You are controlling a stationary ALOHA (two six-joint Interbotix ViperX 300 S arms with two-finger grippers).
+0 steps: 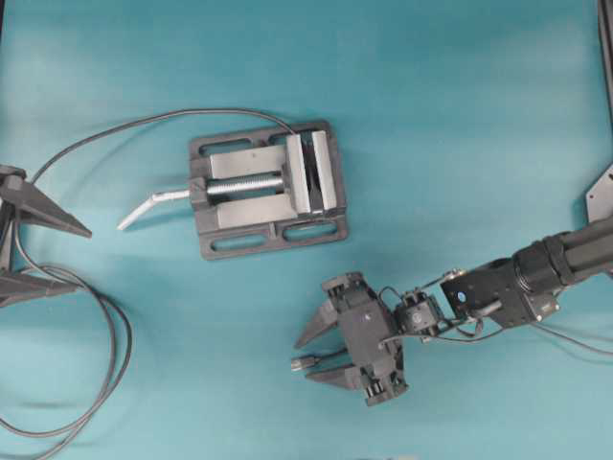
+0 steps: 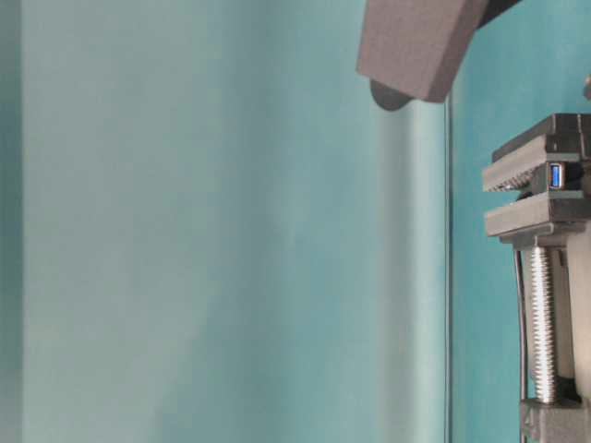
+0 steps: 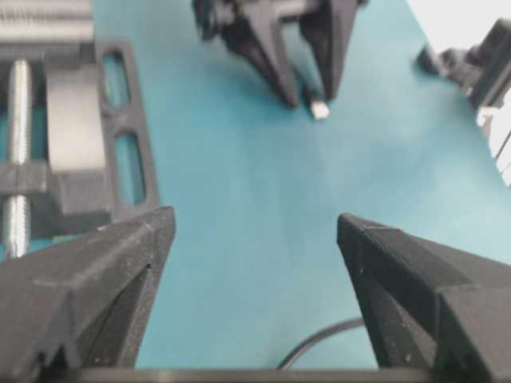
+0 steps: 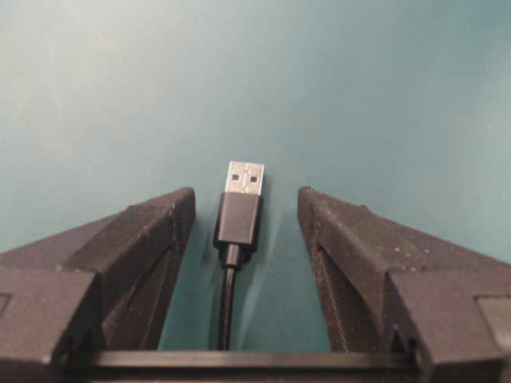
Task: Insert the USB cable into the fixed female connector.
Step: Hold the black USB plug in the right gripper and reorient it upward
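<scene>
Two open grippers, plug framed by the right one.
USB cable (image 4: 238, 209) is seen untouched between right gripper (image 4: 243, 209) fingers, apparently aligned lengthwise; left gripper (image 3: 255, 231) is spread, farther off.

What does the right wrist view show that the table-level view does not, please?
Only the right wrist view shows the USB cable, its plug lying on the teal table between the open fingers of the right gripper, not yet gripped. Only the table-level view shows the fixed female connector, blue inside, clamped in the grey vise, with the screw below it. Both show the teal table surface.
</scene>
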